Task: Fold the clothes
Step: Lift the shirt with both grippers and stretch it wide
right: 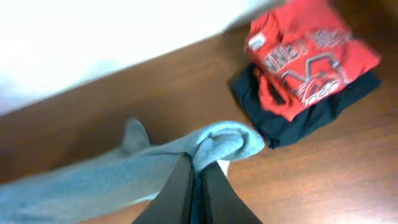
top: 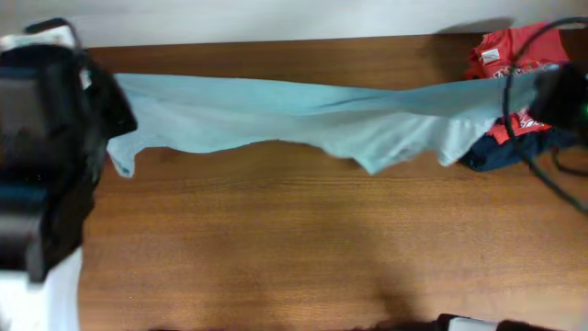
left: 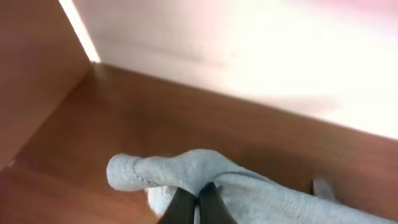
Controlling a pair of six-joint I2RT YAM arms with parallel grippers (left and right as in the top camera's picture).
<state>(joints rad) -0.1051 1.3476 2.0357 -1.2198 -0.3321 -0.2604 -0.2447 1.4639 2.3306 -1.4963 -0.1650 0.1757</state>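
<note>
Left gripper [left: 199, 188] and right gripper [right: 196, 162] are each pinched shut on an end of the shirt [top: 303, 115], which spans between them over the far side of the surface [top: 276, 239], long axis left-right. Thin, soft, light fabric: it sags mid-span, so I'd judge bunched edges are the safest hold.

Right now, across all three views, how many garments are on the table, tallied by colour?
light blue T-shirt, stretched out between the two arms: 1
red shirt with white lettering: 1
navy garment, folded under the red one: 1
Total: 3
</note>
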